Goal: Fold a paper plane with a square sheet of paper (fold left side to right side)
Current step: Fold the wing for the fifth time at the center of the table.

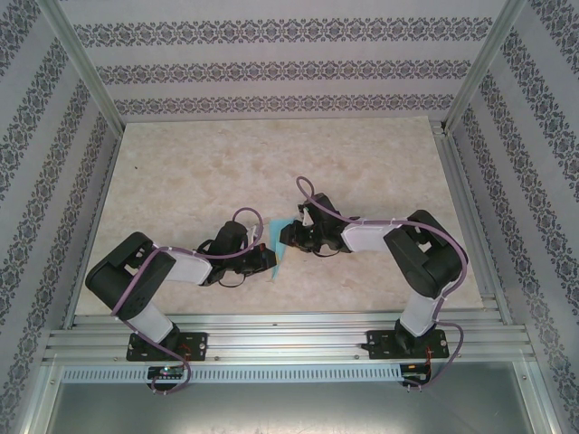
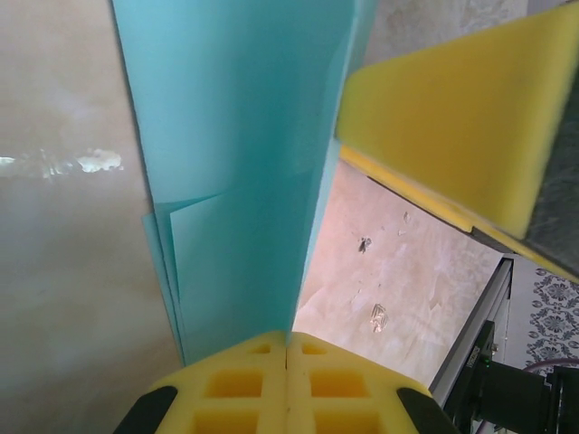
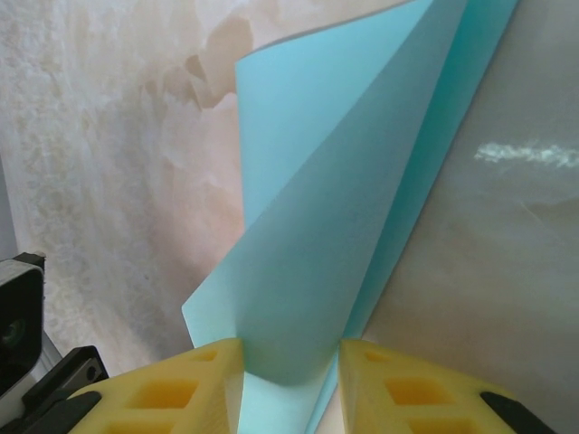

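Left wrist — left end effector (image 2: 288, 351) pinches the paper sheet (image 2: 235, 163)

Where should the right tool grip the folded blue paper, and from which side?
Probably the raised flap of the blue paper, from its right side, opposite the left tool, which is shut on the other edge. The flap stands off the table, so the right tool can straddle it.
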Robot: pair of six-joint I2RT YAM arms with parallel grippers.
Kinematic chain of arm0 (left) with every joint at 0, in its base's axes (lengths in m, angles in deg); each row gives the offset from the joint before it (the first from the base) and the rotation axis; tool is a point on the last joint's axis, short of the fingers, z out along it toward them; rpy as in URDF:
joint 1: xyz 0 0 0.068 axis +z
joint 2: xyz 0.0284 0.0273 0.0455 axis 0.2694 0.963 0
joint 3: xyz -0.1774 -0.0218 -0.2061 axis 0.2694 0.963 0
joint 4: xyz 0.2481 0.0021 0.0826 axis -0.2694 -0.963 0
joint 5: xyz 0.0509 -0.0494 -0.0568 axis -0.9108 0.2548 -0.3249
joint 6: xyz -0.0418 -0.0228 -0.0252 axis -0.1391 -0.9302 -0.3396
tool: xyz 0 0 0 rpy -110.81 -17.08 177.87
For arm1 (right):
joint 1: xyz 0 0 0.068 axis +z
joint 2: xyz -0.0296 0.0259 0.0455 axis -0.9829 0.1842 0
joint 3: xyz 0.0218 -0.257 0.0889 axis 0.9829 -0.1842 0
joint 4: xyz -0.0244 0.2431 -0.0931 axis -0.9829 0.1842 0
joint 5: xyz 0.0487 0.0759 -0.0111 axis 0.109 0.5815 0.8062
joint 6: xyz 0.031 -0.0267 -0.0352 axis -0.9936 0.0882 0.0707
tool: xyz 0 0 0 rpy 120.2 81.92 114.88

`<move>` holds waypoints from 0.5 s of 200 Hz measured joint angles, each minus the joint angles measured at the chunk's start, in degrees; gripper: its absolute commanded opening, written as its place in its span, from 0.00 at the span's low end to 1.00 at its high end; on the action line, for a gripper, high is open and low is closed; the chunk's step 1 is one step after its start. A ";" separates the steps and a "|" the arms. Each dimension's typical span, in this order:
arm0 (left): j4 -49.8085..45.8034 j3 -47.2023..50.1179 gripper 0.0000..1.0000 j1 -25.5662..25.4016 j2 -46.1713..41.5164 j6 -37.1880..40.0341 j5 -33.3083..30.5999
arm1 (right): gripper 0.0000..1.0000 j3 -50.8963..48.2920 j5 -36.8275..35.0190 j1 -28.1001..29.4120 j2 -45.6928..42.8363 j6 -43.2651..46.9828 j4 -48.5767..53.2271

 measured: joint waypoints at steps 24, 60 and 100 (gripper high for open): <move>0.04 0.00 0.07 0.00 0.17 0.00 0.02 | 0.33 0.00 0.00 0.00 0.57 0.00 0.00; 0.00 0.00 0.16 0.00 0.17 0.02 0.02 | 0.33 0.22 0.00 0.00 1.31 0.00 0.00; -3.10 -0.28 0.30 0.04 -1.86 1.18 -0.07 | 0.33 0.61 0.00 0.00 1.55 0.00 0.02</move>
